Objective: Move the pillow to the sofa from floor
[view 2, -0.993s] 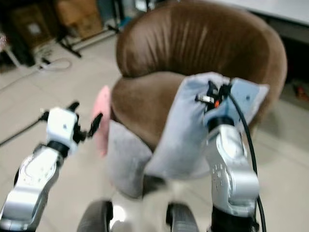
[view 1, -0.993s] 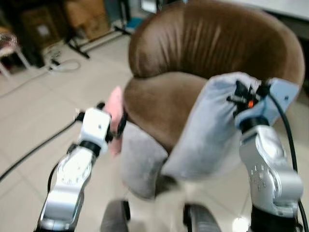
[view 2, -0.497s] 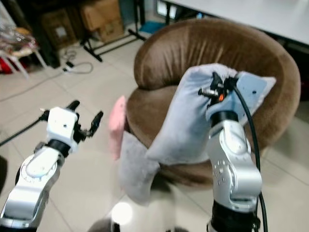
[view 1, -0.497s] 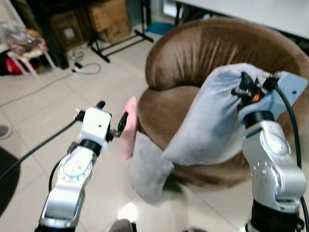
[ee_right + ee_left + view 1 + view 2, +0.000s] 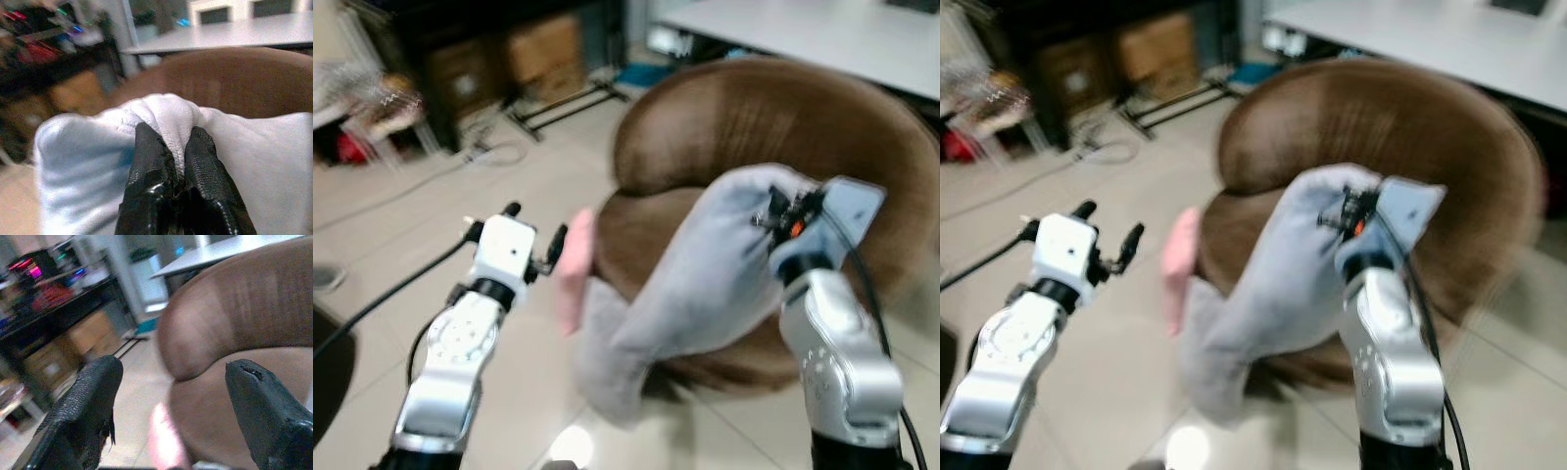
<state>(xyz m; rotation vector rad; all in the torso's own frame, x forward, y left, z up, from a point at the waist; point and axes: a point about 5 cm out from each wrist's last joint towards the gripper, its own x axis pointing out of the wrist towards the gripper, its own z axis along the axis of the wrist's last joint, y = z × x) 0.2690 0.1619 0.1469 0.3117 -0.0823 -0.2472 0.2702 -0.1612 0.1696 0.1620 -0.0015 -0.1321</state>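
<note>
A large grey pillow [image 5: 705, 274] hangs in the air in front of the round brown sofa [image 5: 773, 127], its lower end drooping toward the floor. My right gripper [image 5: 171, 147] is shut on a pinched fold at the pillow's top, level with the sofa's backrest. The black fingertips [image 5: 151, 161] squeeze the white-grey cloth between them. My left gripper [image 5: 536, 235] is open, held up left of the sofa, apart from the pillow. Its two black fingers [image 5: 88, 401] frame the sofa's backrest and seat.
A pink cushion [image 5: 576, 269] leans against the sofa's left side by the floor. Cardboard boxes [image 5: 543, 49], a dark stand and cables [image 5: 494, 152] lie at the back left on the tiled floor. A white table [image 5: 822, 29] stands behind the sofa.
The view has swung and blurred as I move. The right arm with the pillow has shifted slightly left, over the sofa's seat. The left gripper has risen.
</note>
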